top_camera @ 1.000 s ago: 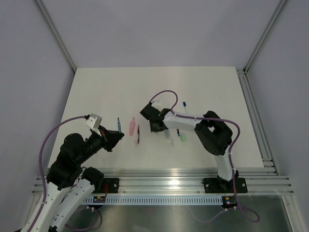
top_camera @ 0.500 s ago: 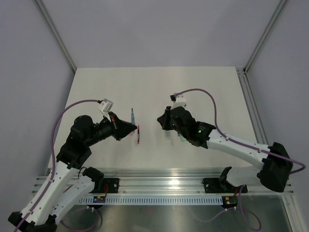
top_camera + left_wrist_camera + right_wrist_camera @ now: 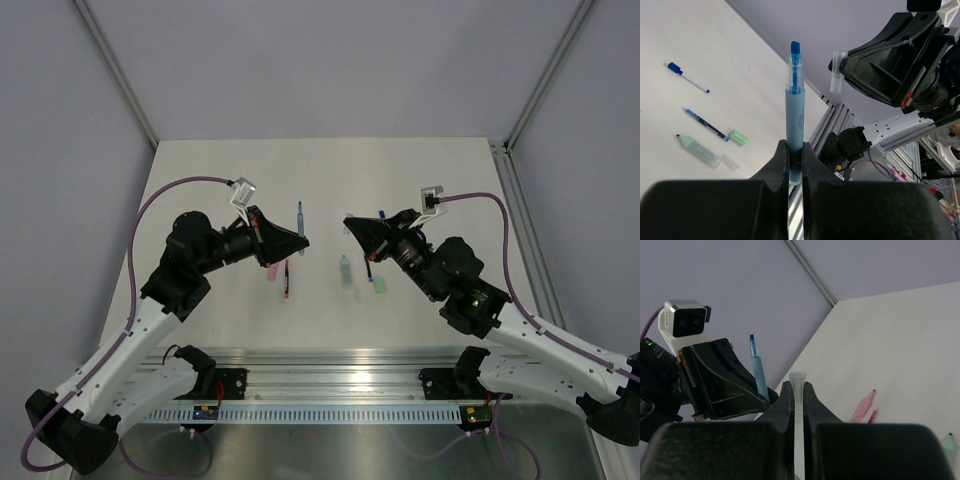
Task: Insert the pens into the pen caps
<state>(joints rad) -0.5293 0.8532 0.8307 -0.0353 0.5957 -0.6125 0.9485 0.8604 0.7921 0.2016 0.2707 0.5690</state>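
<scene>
My left gripper (image 3: 298,238) is shut on a light blue pen (image 3: 300,214) and holds it above the table, tip pointing away from the gripper; the pen stands upright between the jaws in the left wrist view (image 3: 795,95). My right gripper (image 3: 351,226) is shut on a whitish translucent cap (image 3: 797,381), open end outward. The two grippers face each other a short gap apart. The cap also shows in the left wrist view (image 3: 836,80), and the blue pen in the right wrist view (image 3: 758,371).
On the table lie a pink uncapped pen (image 3: 272,270), a red pen (image 3: 286,280), a green pen (image 3: 345,268), a clear cap (image 3: 352,293), a green cap (image 3: 379,285), a dark blue pen (image 3: 705,125) and a white pen with a blue end (image 3: 687,77).
Both arms have risen and swung toward each other. The left gripper carried the blue pen rightward and farther back; the right gripper lifted the whitish cap and turned to face it.
</scene>
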